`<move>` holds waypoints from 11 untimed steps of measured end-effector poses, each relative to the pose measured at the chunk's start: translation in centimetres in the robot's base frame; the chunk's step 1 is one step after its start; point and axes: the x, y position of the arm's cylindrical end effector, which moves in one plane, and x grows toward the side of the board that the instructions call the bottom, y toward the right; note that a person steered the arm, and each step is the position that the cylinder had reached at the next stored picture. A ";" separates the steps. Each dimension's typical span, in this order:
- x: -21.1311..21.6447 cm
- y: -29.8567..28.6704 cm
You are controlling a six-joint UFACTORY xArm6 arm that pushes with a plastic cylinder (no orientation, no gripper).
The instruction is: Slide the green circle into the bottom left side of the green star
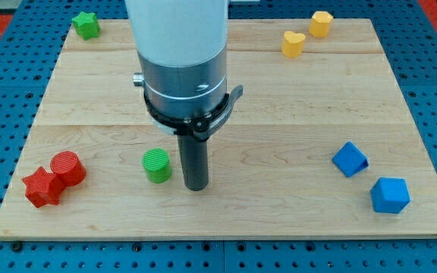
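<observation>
The green circle [157, 165] stands on the wooden board at the lower left of centre. The green star [86, 25] sits far off in the view's top left corner of the board. My tip [196, 186] is on the board just to the right of the green circle and slightly lower, with a small gap between them. The arm's white and grey body hangs over the board's centre and hides part of the board behind it.
A red circle [67, 167] and a red star [42, 187] touch each other at the bottom left. A yellow heart [293, 44] and a yellow hexagon [321, 23] sit at the top right. Two blue blocks [350, 159] [389, 196] lie at the bottom right.
</observation>
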 end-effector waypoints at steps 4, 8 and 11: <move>-7.5 -11.9; -22.8 -11.3; -21.5 -17.4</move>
